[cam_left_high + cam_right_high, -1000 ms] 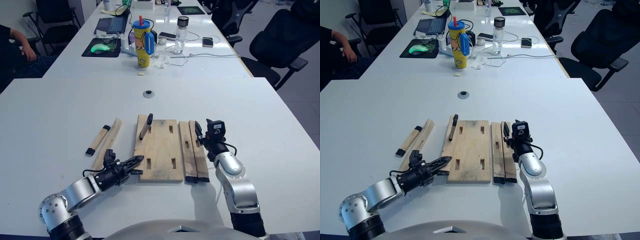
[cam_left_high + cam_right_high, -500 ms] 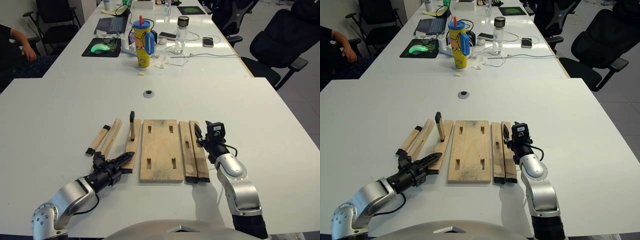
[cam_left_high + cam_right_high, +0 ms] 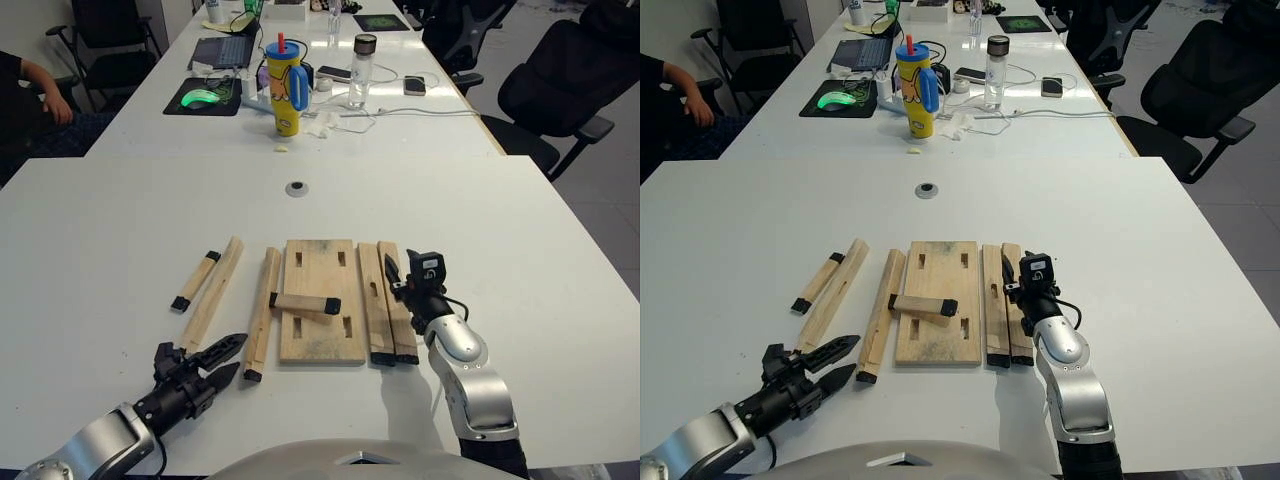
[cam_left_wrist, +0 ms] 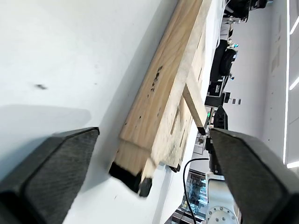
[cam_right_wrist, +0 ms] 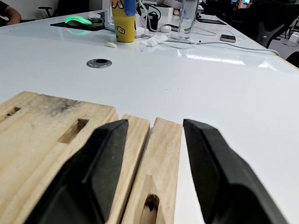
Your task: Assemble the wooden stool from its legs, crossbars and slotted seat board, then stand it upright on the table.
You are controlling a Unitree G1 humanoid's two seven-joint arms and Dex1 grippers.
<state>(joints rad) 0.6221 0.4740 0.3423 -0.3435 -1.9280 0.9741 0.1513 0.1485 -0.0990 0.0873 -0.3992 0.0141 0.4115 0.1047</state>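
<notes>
The slotted seat board lies flat on the white table. A short black-tipped crossbar rests across its left half. One leg lies just left of the board, seen close up as the leg in the left wrist view. Further left lie a long leg and a short crossbar. Two legs lie side by side right of the board. My left gripper is open and empty, near the first leg's black-tipped end. My right gripper is open, low over the two right legs.
A round grommet sits in the table beyond the board. On the far table stand a yellow cup, a bottle, a laptop and a green mouse on its pad. Office chairs stand at the right.
My left gripper has pulled back toward me, away from the leg. The leg now lies flat left of the board. The upright short crossbar has fallen across the board. Right arm barely moved.
</notes>
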